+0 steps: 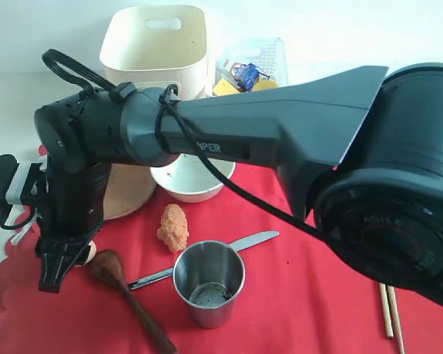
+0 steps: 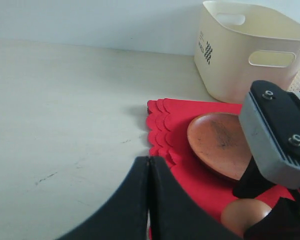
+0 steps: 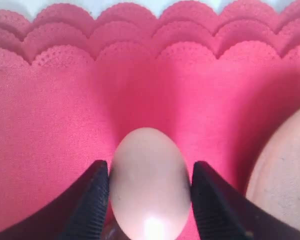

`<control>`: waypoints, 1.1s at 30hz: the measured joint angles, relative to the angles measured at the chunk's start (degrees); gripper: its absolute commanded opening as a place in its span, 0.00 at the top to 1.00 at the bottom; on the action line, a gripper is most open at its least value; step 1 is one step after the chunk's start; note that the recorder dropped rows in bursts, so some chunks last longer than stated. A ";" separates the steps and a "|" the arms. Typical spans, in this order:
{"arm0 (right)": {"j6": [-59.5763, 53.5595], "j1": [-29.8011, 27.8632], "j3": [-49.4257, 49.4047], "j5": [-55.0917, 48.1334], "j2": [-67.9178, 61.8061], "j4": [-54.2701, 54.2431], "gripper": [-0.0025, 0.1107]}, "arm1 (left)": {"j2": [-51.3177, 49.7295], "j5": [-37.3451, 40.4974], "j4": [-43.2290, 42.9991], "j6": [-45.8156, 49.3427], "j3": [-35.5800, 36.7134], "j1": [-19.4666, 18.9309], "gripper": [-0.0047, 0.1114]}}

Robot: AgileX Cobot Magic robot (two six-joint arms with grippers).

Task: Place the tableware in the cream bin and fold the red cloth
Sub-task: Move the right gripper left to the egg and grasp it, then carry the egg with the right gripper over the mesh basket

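Observation:
The red cloth (image 1: 303,295) lies spread with the tableware on it: a steel cup (image 1: 209,284), a dark wooden spoon (image 1: 125,287), a metal knife (image 1: 207,258), pale chopsticks (image 1: 390,310), a white bowl (image 1: 192,181) and a brown plate (image 1: 129,195). The cream bin (image 1: 155,44) stands behind them. My right gripper (image 3: 150,169) has reached across to the cloth's left scalloped edge. Its fingers press both sides of a pale egg (image 3: 149,185) next to the plate (image 2: 220,145). My left gripper (image 2: 149,161) is shut and empty, beside the cloth's edge (image 2: 160,130).
An orange breaded piece of food (image 1: 173,227) lies between the bowl and the cup. A white lattice basket (image 1: 260,63) holding food items stands to the right of the cream bin. The right arm (image 1: 280,133) spans the scene and hides part of the bowl and plate.

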State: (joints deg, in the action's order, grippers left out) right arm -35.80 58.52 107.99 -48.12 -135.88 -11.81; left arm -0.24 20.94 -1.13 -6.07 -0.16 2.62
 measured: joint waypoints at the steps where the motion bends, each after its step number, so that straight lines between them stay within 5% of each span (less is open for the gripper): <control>1: 0.00 0.00 0.00 -0.14 0.00 0.00 0.62 | 0.00 0.00 0.00 0.00 0.00 0.00 0.96; 6: 0.00 0.00 0.00 -0.57 0.00 0.00 0.61 | 0.00 0.00 0.00 0.00 0.00 0.00 0.96; 11: 0.00 0.00 0.00 -1.15 0.00 0.00 0.45 | 0.00 0.00 0.00 0.00 0.00 0.00 0.96; 24: 0.00 0.00 0.00 -1.52 -0.32 0.00 0.47 | 0.00 0.00 0.00 0.00 0.00 0.00 0.96; 28: 0.20 0.00 0.00 -1.39 -1.07 0.00 0.57 | 0.00 0.00 0.00 0.00 0.00 0.00 0.96; 33: 2.14 0.00 0.00 -0.63 -1.57 0.00 0.84 | 0.00 0.00 0.00 0.00 0.00 0.00 0.96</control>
State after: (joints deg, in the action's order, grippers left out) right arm -33.67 58.52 107.99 -48.76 -137.45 -11.81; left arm -0.24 20.94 -1.13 -6.07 -0.16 2.62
